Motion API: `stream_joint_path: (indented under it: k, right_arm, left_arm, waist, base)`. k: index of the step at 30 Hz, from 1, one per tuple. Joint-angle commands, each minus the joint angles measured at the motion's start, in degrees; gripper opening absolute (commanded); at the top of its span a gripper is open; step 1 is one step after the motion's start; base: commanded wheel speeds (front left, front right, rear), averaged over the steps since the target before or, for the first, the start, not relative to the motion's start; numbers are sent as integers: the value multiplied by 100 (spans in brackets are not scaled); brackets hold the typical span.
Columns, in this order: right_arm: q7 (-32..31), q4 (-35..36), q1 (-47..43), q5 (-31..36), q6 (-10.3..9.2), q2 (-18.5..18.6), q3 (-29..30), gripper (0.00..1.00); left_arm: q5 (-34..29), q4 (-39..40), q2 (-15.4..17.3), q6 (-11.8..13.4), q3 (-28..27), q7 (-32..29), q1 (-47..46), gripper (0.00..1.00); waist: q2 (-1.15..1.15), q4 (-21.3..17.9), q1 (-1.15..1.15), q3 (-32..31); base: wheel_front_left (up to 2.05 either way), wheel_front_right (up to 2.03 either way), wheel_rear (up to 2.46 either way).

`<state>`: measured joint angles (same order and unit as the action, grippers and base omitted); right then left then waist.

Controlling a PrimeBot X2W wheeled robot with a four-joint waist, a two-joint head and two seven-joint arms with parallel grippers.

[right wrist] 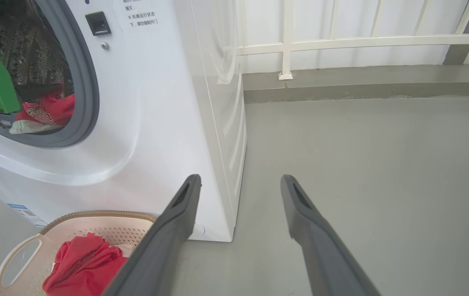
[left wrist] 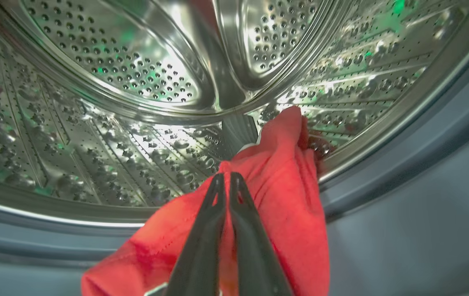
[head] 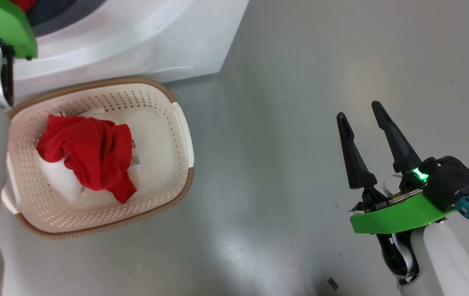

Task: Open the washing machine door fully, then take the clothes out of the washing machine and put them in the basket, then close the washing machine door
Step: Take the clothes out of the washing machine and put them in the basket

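Note:
In the left wrist view my left gripper [left wrist: 226, 177] is shut on a red garment [left wrist: 275, 193] at the lip of the washing machine's steel drum [left wrist: 107, 102]. The cloth drapes over the grey gasket [left wrist: 403, 172]. From the right wrist view the white washing machine [right wrist: 156, 123] stands to the left, with red clothes [right wrist: 53, 111] in its opening beside my green left wrist. Another red garment [head: 90, 152] lies in the cream basket [head: 168, 164] on the floor before the machine. My right gripper [head: 359, 111] hangs open over bare floor, well to the basket's right. The door is out of view.
Grey floor [head: 279, 123] spreads to the right of the basket and machine. A white railing [right wrist: 341, 41] and a low kerb run along the far wall behind the machine.

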<state>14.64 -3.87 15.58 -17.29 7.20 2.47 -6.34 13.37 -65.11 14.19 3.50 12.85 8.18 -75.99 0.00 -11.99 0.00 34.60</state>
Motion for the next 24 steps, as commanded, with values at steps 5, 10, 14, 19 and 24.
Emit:
stream_joint_path:
  k: [5,10,14,19,24]
  right_arm:
    - [36,94,-75,62,29,41,-70,100]
    - [36,95,-103,78,29,41,-43,100]
    - [36,88,-115,89,29,41,-12,100]
    - [36,92,-161,120,29,41,45,100]
    - [36,73,-218,147,29,41,112,100]
  left_arm:
    - [101,354,175,-35,-68,254,212,0]
    - [163,703,119,-59,-56,439,447,0]
    - [209,1159,93,-38,-44,550,803,0]
    - [270,1843,43,0,-52,627,1301,0]
    - [356,2566,6,28,-91,663,1957,0]
  waist:
    - [0,85,0,-107]
    - [0,150,0,-189]
    - [0,223,0,-304]
    - [0,319,0,-462]
    - [0,426,0,-688]
  base:
    - [0,0,0]
    - [0,0,0]
    - [0,0,0]
    - [0,0,0]
    - [0,0,0]
